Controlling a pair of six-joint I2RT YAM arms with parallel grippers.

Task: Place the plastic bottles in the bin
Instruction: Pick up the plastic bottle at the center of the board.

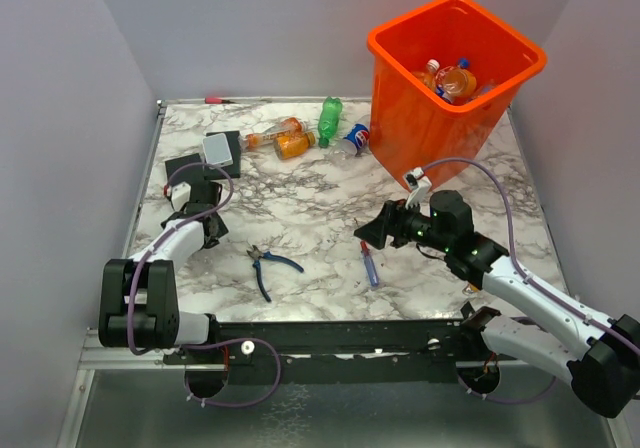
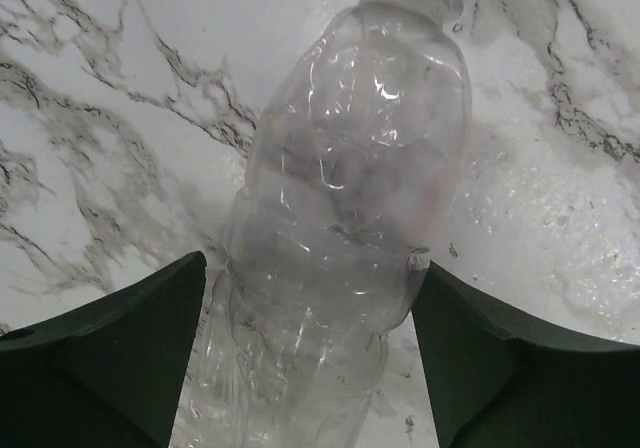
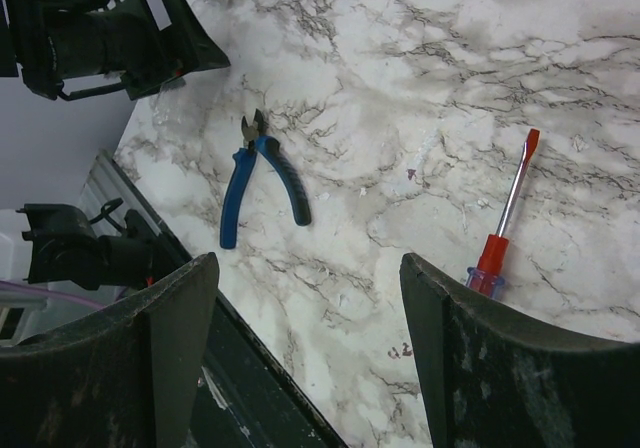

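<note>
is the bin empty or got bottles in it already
Not empty: the top view shows a few bottles inside the bin, one orange. How full, cannot tell.

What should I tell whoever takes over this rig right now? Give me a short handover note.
Left gripper: open, jaws on either side of a clear bottle lying on the table.
Right gripper: open and empty, above the table near the screwdriver and pliers.
Done: several bottles are already in the orange bin.
Left: the clear bottle, plus four bottles lying at the far edge, left of the bin. The tools stay out.
</note>
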